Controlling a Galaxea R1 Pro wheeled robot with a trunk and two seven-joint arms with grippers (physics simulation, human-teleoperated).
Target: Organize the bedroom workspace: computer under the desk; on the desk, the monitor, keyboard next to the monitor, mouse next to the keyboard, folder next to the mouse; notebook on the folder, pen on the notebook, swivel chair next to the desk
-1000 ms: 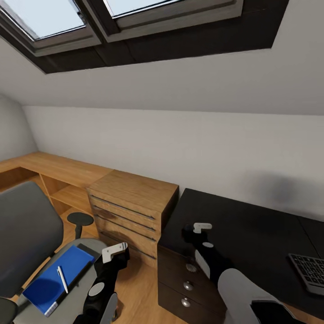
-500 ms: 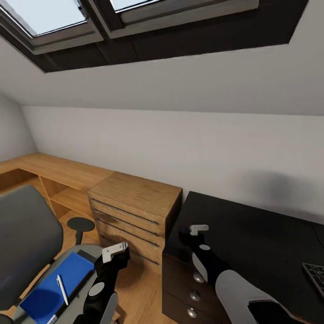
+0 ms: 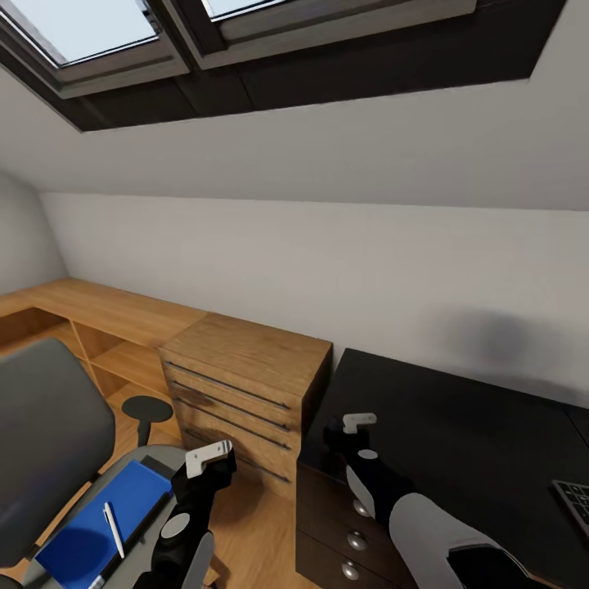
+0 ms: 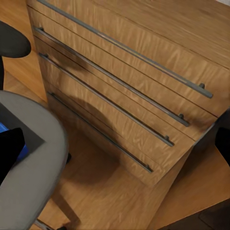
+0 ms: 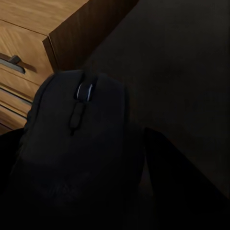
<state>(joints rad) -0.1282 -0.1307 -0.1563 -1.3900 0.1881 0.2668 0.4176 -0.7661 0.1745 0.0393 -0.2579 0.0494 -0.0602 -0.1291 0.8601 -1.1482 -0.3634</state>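
Observation:
The grey swivel chair [image 3: 45, 425] stands at the lower left. On its seat lies the blue folder [image 3: 94, 519] with the white pen [image 3: 113, 530] on top and a dark notebook [image 3: 146, 505] along the folder's right edge. My left gripper [image 3: 210, 456] hovers open just right of the seat, facing the oak dresser. Over the left end of the black desk [image 3: 466, 433], my right gripper [image 3: 348, 427] is shut on the dark mouse [image 5: 81, 139]. The keyboard [image 3: 574, 496] peeks in at the right edge. Computer and monitor are out of view.
An oak dresser [image 3: 245, 372] with bar handles [image 4: 120, 45] stands between chair and desk. The desk's dark drawers carry round silver knobs [image 3: 357, 540]. A low oak shelf unit [image 3: 106, 315] runs along the left wall, with the swivel chair's dark armrest before it. Sloped wall and skylights rise above.
The whole view has shifted, so the keyboard sits nearer the right edge. My right gripper with the mouse has sunk slightly toward the desk's left end. The left gripper has kept its place.

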